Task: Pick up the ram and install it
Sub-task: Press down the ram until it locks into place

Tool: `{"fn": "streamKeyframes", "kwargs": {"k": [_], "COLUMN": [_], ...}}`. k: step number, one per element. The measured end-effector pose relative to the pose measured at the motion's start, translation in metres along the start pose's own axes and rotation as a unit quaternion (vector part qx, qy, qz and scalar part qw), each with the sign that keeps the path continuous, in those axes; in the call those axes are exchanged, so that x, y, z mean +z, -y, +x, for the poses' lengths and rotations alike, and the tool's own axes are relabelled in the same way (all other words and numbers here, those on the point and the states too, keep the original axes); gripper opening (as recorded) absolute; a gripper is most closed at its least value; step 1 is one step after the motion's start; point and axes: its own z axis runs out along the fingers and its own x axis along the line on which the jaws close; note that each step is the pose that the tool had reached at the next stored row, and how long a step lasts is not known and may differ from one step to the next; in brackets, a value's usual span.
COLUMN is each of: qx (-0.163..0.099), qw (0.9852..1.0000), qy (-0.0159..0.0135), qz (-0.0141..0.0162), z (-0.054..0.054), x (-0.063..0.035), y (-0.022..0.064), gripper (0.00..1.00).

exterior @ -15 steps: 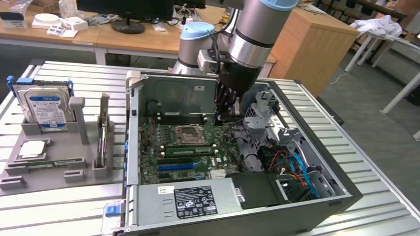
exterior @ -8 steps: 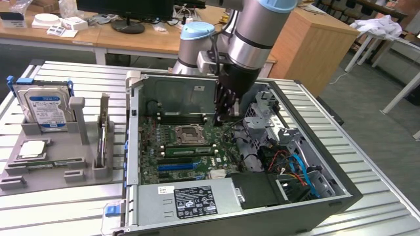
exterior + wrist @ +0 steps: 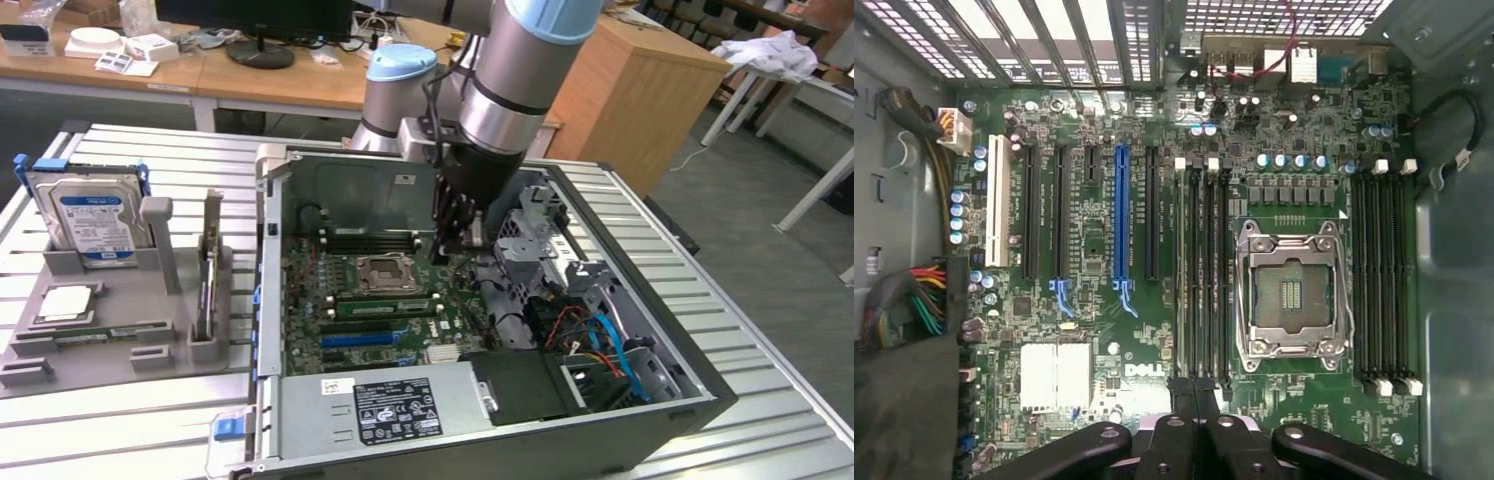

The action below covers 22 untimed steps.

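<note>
1. The ram [image 3: 380, 305], a green stick, sits edge-up in a memory slot of the motherboard [image 3: 340, 330]. It is just on the near side of the CPU socket [image 3: 387, 272], inside the open PC case [image 3: 667, 400].
2. The wrist view looks straight down on the slot bank [image 3: 1204, 270] beside the CPU socket [image 3: 1291, 290]. Cannot tell from above which slot holds the stick. This view also shows a blue slot [image 3: 1121, 215] and most of the motherboard [image 3: 1314, 130].
3. The exterior view gives the side-on height. The hand [image 3: 451, 252] hangs inside the case above the board, toward the exterior view's right of the socket, apart from the ram.
4. The hand [image 3: 1195, 395] is clenched, its fingers [image 3: 1172, 430] pressed together, with nothing visible between them. It sits over the end of the slot bank.
5. The exterior view also shows the power supply [image 3: 387, 405] at the near edge of the case.
6. At the exterior view's left, a grey holder [image 3: 80, 290] carries a hard drive [image 3: 91, 215] and an upright card [image 3: 210, 270] on the desk [image 3: 120, 420].
</note>
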Motion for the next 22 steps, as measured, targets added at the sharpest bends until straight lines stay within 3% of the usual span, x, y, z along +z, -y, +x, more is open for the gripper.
{"fn": "streamKeyframes", "kwargs": {"k": [7,12,19,22], "qx": [0.000,0.000,0.000,0.000], "qw": [1.0000,1.0000,1.0000,1.0000], "qy": [0.0001,0.0000,0.0001,0.0001], "qz": [0.0005,0.0005,0.0005,0.0005], "z": [0.002,0.002,0.002,0.002], "x": [0.0116,0.0117,0.0110,0.0110], "y": [0.0008,0.0013,0.0129,0.0140], "gripper": [0.11,0.11,0.11,0.11]}}
